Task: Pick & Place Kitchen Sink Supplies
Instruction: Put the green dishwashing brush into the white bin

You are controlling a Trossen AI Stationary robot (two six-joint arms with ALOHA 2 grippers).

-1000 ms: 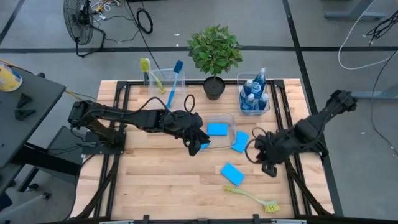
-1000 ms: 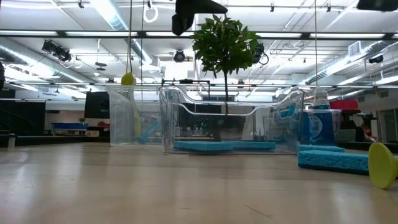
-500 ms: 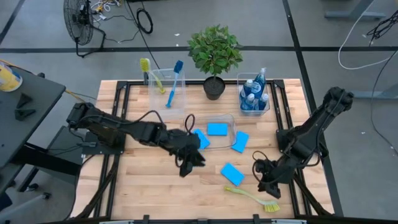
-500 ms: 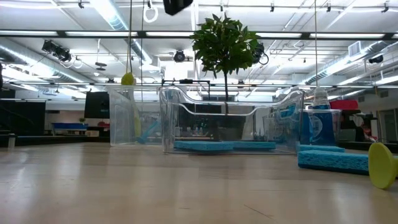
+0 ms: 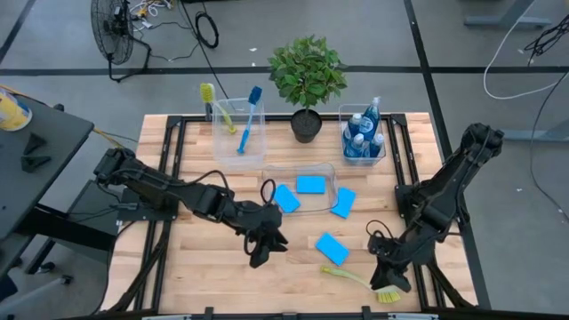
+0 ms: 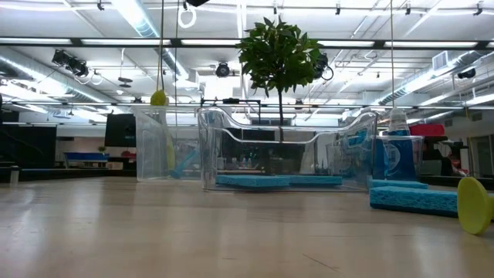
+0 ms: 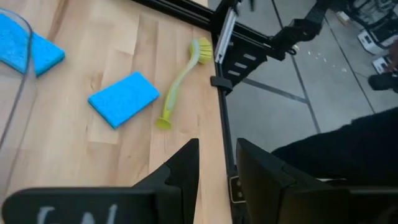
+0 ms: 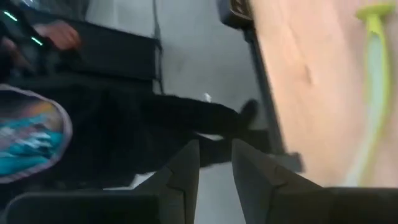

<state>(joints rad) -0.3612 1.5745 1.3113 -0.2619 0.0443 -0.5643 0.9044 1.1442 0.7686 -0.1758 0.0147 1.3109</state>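
A yellow-green dish brush (image 5: 360,283) lies flat near the table's near right corner, with a blue sponge (image 5: 332,248) flat beside it. Two sponges (image 5: 311,184) lie in the low clear bin (image 5: 331,171), and another (image 5: 343,202) rests against its right wall. Two brushes (image 5: 251,116) stand in the tall bin, and bottles (image 5: 363,138) stand in the far right bin. My left gripper (image 5: 262,249) hovers left of the loose sponge (image 7: 124,98), open by a narrow gap and empty. My right gripper (image 5: 387,276) hangs over the brush's head end, also narrowly open and empty.
A potted plant (image 5: 307,76) stands at the far edge between the bins. Bare wood lies across the near left of the table (image 5: 204,276). Beyond the near edge a person in dark clothing (image 8: 124,124) shows in the right wrist view.
My left gripper has swung from the low bin's left end toward the near edge; a sponge now lies in that end of the bin. My right gripper has gone down and toward the near edge, turning as it went, to above the yellow-green brush.
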